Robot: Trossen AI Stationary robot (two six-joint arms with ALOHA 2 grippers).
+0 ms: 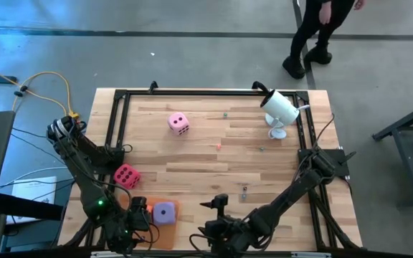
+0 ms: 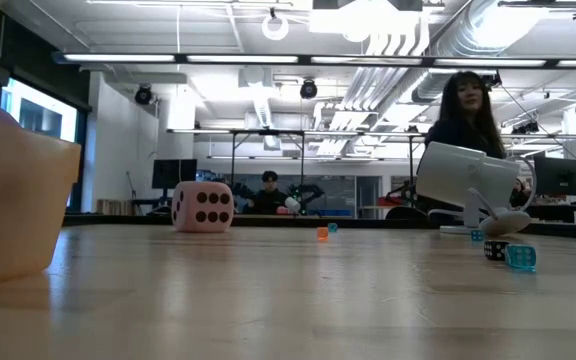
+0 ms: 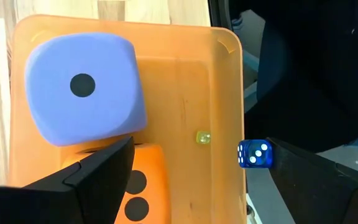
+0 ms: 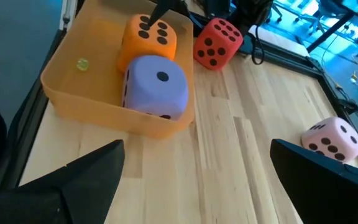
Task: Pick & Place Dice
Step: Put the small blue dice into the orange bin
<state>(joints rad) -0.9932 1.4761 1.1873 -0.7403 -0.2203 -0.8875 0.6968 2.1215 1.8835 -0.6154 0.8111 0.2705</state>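
Left pincer hangs over the tray at the surface's near left corner, fingers spread wide, gripping nothing. Its wrist view shows what the high view hides: the purple die, one pip up, lies in the tray just ahead of the pincer, and the orange die sits touching it, partly under one finger. A tiny yellow die also lies in the tray; a small blue die clings to the tip of the pincer's right-hand finger.

Magenta die lies on the surface just beside the tray, near the left arm. Pink die lies well apart, toward the far side; the low view shows it upright, with tiny dice scattered farther right.

Right pincer hovers at the near edge, right of the tray, fingers wide, empty. Its wrist view alone shows all four dice together.

White lamp at the far right. A person stands beyond the surface.
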